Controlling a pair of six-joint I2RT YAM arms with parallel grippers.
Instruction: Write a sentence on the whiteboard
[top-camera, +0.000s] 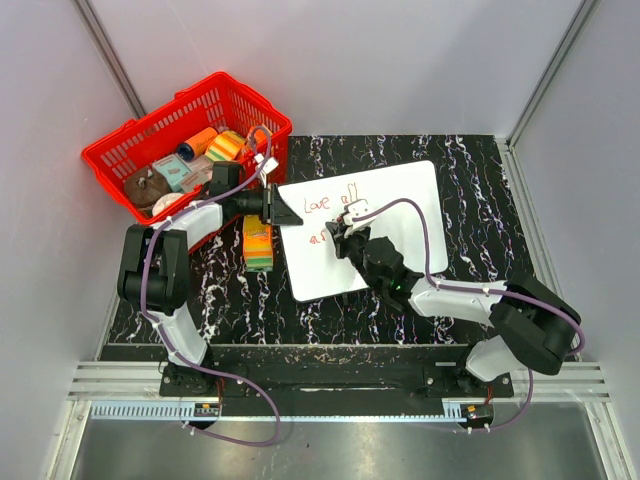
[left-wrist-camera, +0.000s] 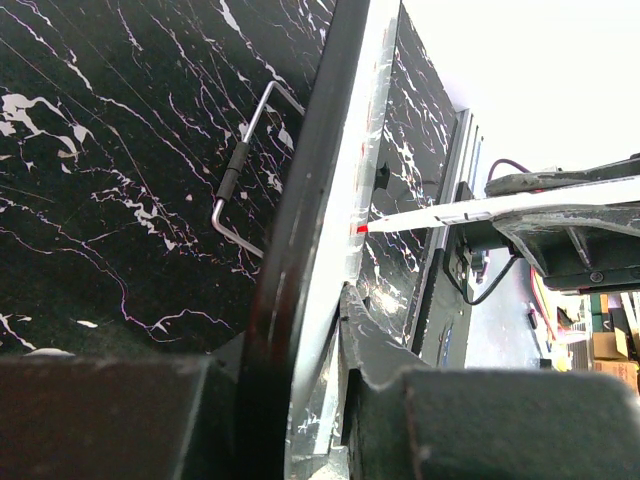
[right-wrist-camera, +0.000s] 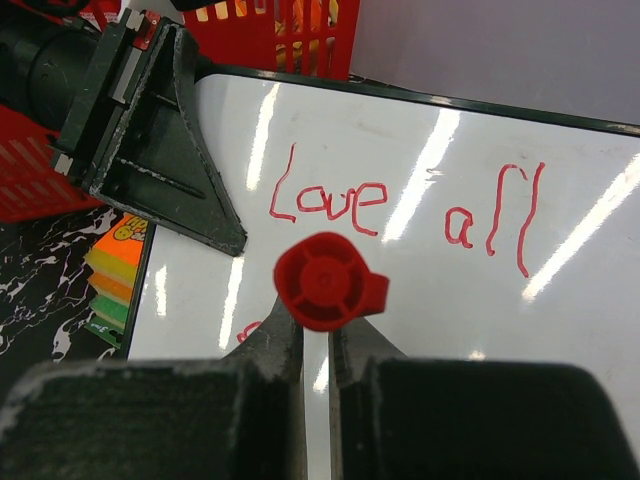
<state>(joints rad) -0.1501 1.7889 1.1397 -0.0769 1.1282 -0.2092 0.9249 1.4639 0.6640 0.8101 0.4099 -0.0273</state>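
**A:** Where is the whiteboard?

**B:** Held up at a tilt over the black marbled table (top-camera: 470, 200), about mid-table and turned slightly askew. The whiteboard (top-camera: 400, 215) has the red basket (top-camera: 130, 150) off its far-left corner, filled with small goods. A layered orange, yellow and green block (top-camera: 258, 243) sits just beside its left edge.

**A:** And the arms?

**B:** Both reach in over it. The left gripper (top-camera: 283, 212) comes from the basket side and is clamped on the board's left rim. The left wrist view shows that rim pinched between its fingers (left-wrist-camera: 385, 355).

**A:** The right one?

**B:** The right gripper (right-wrist-camera: 315, 345) hangs over the middle of the board, closed tight on the pen (left-wrist-camera: 480, 212), a slim white barrel. Its red cap (right-wrist-camera: 325, 280) points up at the wrist camera. At the other end, the red tip meets the board's face.

**A:** What is written?

**B:** The sentence (right-wrist-camera: 400, 210) reads "Love all" in thin red strokes along the upper part of the board. A second line begins lower left, but the gripper is in the way, so I can make out its first couple of letters and cannot tell whether there are any more.
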